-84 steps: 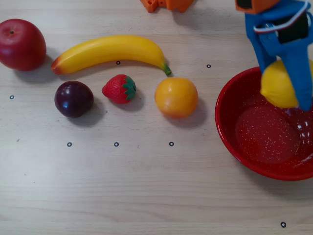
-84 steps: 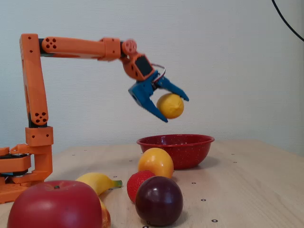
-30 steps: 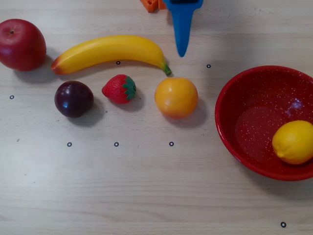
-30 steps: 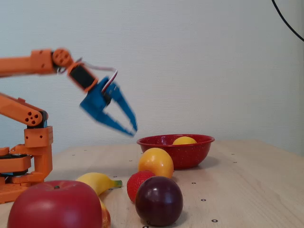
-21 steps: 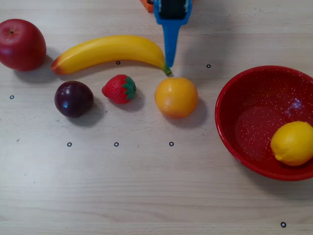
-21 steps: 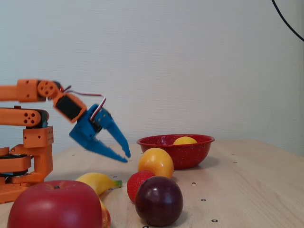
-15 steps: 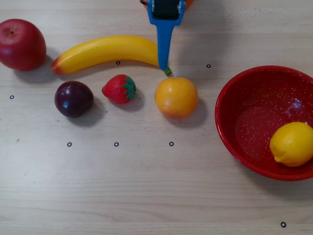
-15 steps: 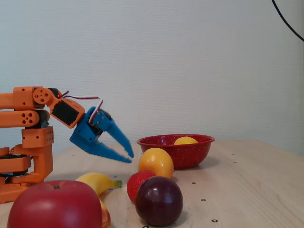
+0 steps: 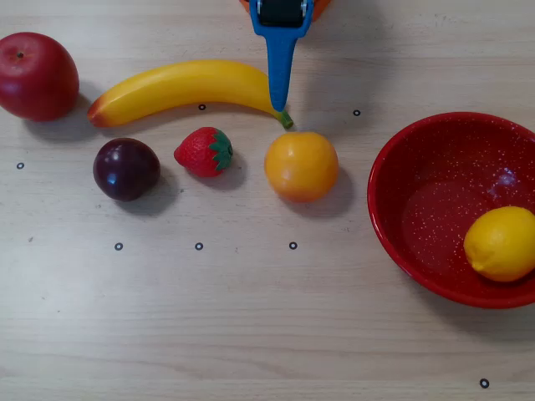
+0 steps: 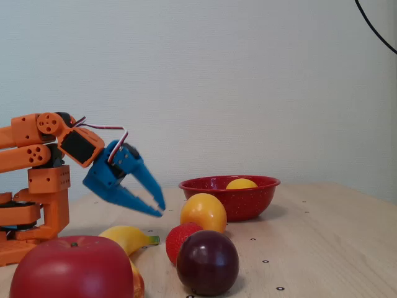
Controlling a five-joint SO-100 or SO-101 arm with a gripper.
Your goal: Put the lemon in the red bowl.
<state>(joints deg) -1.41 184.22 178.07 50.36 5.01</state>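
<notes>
The yellow lemon (image 9: 501,242) lies inside the red speckled bowl (image 9: 435,192) at the right of the overhead view, against the bowl's near right wall. In the fixed view only the lemon's top (image 10: 241,184) shows above the bowl's rim (image 10: 236,202). My blue gripper (image 9: 277,104) reaches in from the top edge, over the banana's stem end and well left of the bowl. In the fixed view the gripper (image 10: 160,210) hangs above the table, its fingertips together and nothing between them.
A banana (image 9: 180,88), a red apple (image 9: 35,75), a dark plum (image 9: 126,169), a strawberry (image 9: 203,151) and an orange fruit (image 9: 301,165) lie left of the bowl. The orange arm base (image 10: 37,198) stands at the left of the fixed view.
</notes>
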